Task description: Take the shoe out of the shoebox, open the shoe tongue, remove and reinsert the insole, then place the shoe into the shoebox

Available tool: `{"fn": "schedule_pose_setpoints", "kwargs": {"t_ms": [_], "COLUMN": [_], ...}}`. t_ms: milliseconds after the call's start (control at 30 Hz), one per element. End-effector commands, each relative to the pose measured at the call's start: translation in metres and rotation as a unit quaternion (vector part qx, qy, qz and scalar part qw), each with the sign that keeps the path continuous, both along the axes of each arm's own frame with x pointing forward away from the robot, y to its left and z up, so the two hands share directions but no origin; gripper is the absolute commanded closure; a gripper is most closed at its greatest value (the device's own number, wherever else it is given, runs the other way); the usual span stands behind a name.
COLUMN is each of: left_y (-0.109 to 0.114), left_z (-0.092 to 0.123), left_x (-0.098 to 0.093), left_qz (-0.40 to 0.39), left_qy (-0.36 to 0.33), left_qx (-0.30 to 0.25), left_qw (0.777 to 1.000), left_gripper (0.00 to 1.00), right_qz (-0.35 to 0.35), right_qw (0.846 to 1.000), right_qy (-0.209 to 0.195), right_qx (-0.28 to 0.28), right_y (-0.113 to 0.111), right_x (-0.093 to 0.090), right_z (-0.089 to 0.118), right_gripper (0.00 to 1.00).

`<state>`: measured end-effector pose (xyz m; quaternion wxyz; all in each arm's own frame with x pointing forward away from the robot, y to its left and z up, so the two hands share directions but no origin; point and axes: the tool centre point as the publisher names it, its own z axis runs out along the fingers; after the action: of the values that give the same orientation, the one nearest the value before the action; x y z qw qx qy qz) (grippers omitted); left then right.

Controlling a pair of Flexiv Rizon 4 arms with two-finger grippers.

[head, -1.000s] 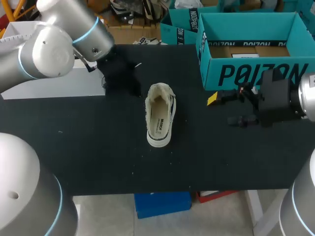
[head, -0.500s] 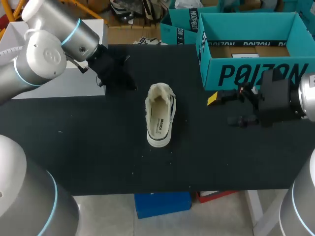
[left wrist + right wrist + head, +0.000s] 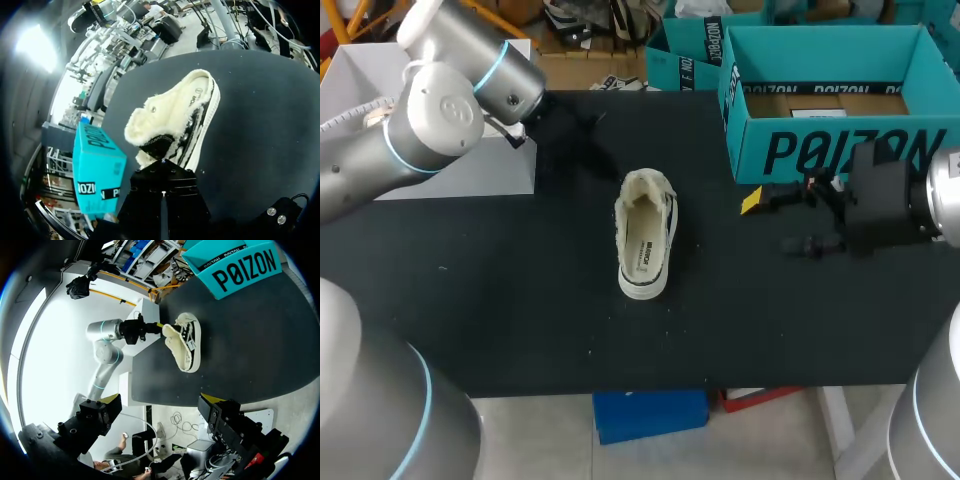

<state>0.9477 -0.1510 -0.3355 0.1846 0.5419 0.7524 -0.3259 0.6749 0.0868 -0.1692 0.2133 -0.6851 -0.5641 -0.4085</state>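
The shoe (image 3: 645, 235) stands upright on its sole on the black tabletop (image 3: 520, 290), a little left of the head view's centre and outside the shoebox (image 3: 840, 150). It is a pale low-top with fleecy lining and dark trim. Its mouth faces up, so the insole shows inside, and its toe end points to the top of the frame. The teal shoebox sits open in the upper right, well apart from the shoe.

The left arm enters from the upper left, and the left gripper (image 3: 582, 140) hangs above and to the left of the shoe's toe end, near it but apart. In the left wrist view the left gripper (image 3: 162, 192) shows only as a dark block, with the shoe (image 3: 175, 120) just ahead of it and the shoebox (image 3: 97, 170) off to one side; whether its jaws are open or closed cannot be told.

The right gripper (image 3: 772, 222) sits at the right, just below the shoebox's front wall and well right of the shoe. In the right wrist view the right gripper (image 3: 161, 405) has its jaws spread wide with nothing between them; the shoe (image 3: 185, 340) lies far ahead, the shoebox (image 3: 240, 265) beyond.
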Motion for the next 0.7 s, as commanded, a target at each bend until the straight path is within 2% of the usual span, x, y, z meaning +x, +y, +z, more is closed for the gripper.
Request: {"fn": "schedule_pose_setpoints", "kwargs": {"t_ms": [33, 500, 700], "left_y": [-0.007, -0.011, 0.011], "left_z": [-0.005, -0.015, -0.007], "left_x": [-0.001, -0.036, -0.040], "left_qz": [-0.004, -0.035, -0.032], "left_qy": [0.000, 0.007, -0.002], "left_qx": [-0.002, 0.019, 0.033], "left_qw": [1.000, 0.999, 0.999], "left_gripper": [1.00, 1.00, 1.00], "right_qz": [0.000, 0.000, 0.000], "right_qw": [1.000, 1.000, 1.000], "right_qy": [0.000, 0.000, 0.000], "right_qx": [0.000, 0.000, 0.000], "right_y": [0.001, 0.001, 0.001], "right_x": [0.001, 0.001, 0.001], "right_z": [0.000, 0.000, 0.000], "right_gripper": [0.00, 0.00, 0.00]}}
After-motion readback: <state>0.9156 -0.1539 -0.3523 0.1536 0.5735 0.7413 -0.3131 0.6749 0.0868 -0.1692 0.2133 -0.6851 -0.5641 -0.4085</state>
